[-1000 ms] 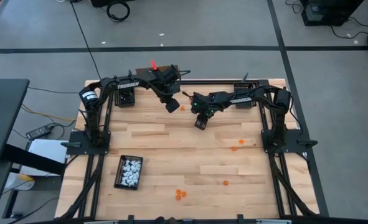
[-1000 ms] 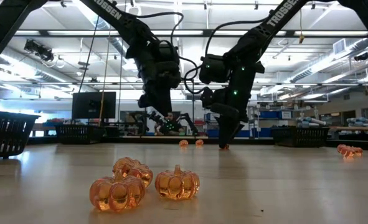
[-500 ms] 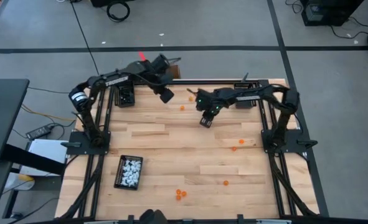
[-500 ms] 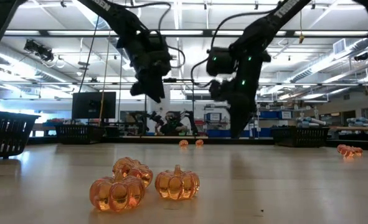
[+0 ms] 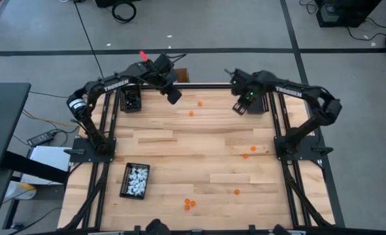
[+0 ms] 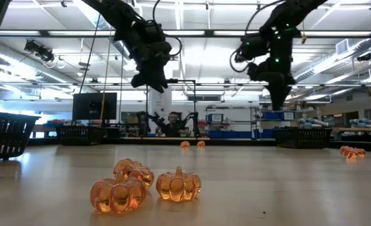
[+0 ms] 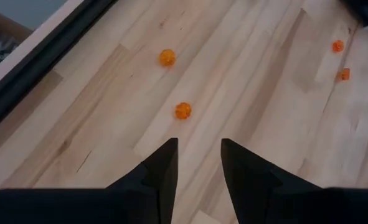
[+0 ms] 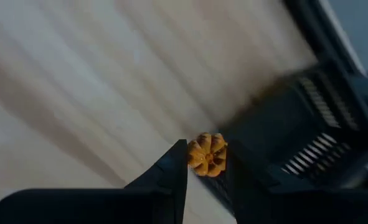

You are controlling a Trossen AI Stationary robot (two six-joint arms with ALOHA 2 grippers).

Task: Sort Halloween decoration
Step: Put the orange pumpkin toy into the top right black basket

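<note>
High view: right hand [image 5: 240, 108] hangs near the far right corner of the tabletop [image 5: 179, 153], just beside the black tray [image 5: 257, 103] at that far edge, prob. because that tray takes the orange ones. Left hand [image 5: 174, 96] is up by the far edge, left of centre, near two loose orange pumpkins [image 5: 195, 108]. Another black tray [image 5: 132, 101] sits at the far left corner; a tray of white trinkets [image 5: 135, 180] lies toward the near left. More orange pcs scattered: two mid-right [image 5: 249, 152], one [image 5: 237, 192] and a cluster of three [image 5: 189, 203] near the near edge.

Low view: both hands raised well off the tabletop, left [image 6: 149, 81] and right [image 6: 278, 100]. The cluster of three [image 6: 145, 184] fills the foreground, unsorted.

Left wrist view: fingers [image 7: 165, 168] apart w/ nothing between; bare wood shows in the gap. The two pumpkins [image 7: 182, 111] lie just ahead, but the hand is nearly still, held well above the table.

Right wrist view: fingers [image 8: 174, 171] clenched on an orange pumpkin [image 8: 207, 154], held at the tips so it can drop clean. Tray [image 8: 296, 146] is blurred just beyond; carry looks nearly there, release not yet done.
</note>
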